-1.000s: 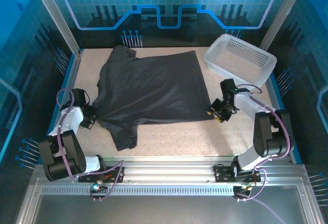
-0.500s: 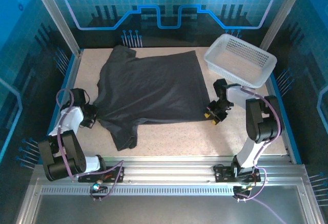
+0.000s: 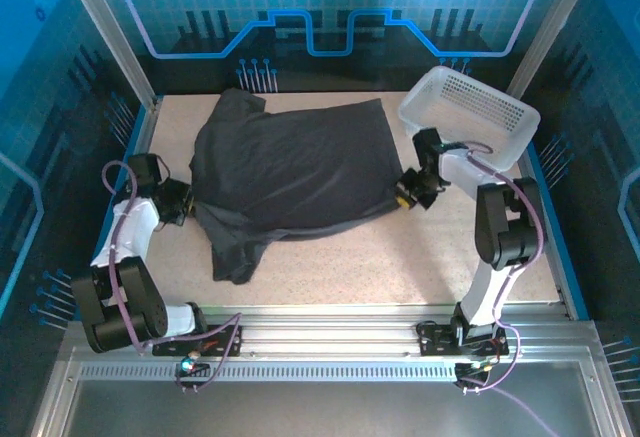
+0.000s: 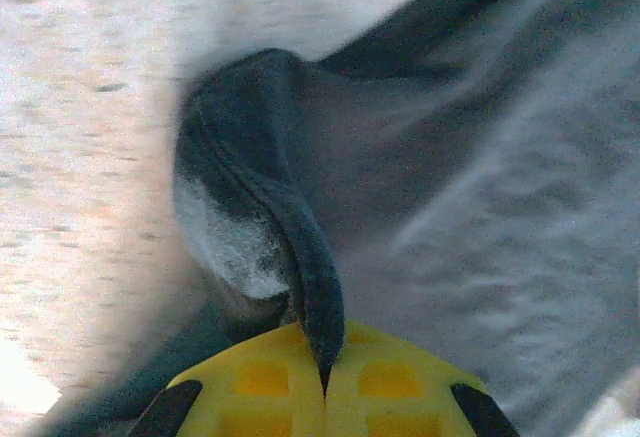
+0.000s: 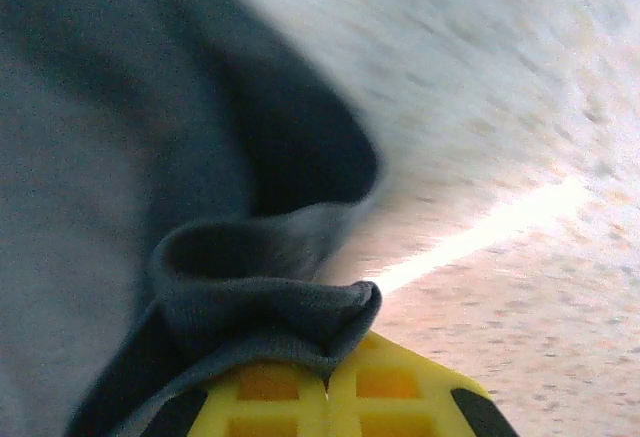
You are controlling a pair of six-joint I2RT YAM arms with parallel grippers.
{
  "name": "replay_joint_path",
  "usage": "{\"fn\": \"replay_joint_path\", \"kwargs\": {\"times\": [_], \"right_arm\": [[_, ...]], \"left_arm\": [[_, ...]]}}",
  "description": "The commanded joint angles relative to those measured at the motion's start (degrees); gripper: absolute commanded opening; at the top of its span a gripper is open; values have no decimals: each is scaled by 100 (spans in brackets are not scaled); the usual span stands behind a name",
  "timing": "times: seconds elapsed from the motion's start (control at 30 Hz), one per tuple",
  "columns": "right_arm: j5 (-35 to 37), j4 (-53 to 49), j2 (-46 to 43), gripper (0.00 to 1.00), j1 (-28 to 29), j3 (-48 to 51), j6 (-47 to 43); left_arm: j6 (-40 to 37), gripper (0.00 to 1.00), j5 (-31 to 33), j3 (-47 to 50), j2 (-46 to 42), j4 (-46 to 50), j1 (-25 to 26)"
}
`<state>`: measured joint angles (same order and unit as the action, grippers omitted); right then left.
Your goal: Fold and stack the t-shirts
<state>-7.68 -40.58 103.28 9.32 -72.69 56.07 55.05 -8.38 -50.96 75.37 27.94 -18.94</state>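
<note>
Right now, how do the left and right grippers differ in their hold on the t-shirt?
The left gripper pinches the t-shirt at its left edge; the right gripper pinches its near right corner. The left gripper holds one thin fold; the right gripper holds a thicker, rolled hem. Both are shut on it.

The t-shirt (image 3: 290,172) covered the middle and far part of the table (image 3: 380,257), so bare surface was free only around it. A wide open strip lay along the near edge, between the cloth and the front rail (image 3: 330,342). The far right corner was blocked by the white basket (image 3: 520,137), with the right arm (image 3: 500,227) just beside it. The left arm (image 3: 130,227) stood in the narrow bare band on the left side. A small bare patch was open at the far left corner.
</note>
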Motion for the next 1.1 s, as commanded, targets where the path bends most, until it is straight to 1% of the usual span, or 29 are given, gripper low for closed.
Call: {"fn": "replay_joint_path", "kwargs": {"times": [0.0, 0.2, 0.3, 0.4, 0.5, 0.6, 0.67, 0.73, 0.8, 0.87, 1.0, 1.07], "right_arm": [[161, 536, -726, 0, 41, -878, -607], [-58, 1041, -1222, 0, -141, -2186, -1104], [-189, 1176, -1521, 0, -200, -2738, -1316], [-276, 1340, -1970, 0, -279, -3009, -1399], [-370, 1501, -2460, 0, -438, -3089, -1340], [-533, 1741, -2890, 0, -716, -3059, -1113], [-681, 1799, -2968, 0, -883, -3158, -923], [-845, 1845, -2885, 0, -949, -3310, -801], [-1006, 1886, -2676, 0, -950, -3447, -752], [-1255, 2077, -2402, 0, -935, -3474, -630], [-1634, 2189, -1594, 0, -650, -3753, -711], [-1766, 2074, -1125, 0, -496, -4063, -767]], "left_arm": [[520, 0, -383, -946, -155, -399, 144], [933, 0, -444, -2589, -276, -678, 154], [1159, 0, -422, -3100, -476, -1041, 154], [1338, 0, -313, -3482, -768, -1300, 145], [1348, 0, -85, -3954, -1017, -1369, 136], [1410, 0, 3, -4504, -1059, -1391, 135], [1494, 0, 20, -4832, -993, -1370, 136], [1595, 0, 22, -5136, -844, -1213, 133], [1643, 0, -47, -5423, -559, -825, 127], [1709, 0, -218, -5456, -228, -651, 127], [1929, 0, -780, -5258, 546, -786, 93], [1872, 0, -987, -5319, 948, -869, 83]]}}
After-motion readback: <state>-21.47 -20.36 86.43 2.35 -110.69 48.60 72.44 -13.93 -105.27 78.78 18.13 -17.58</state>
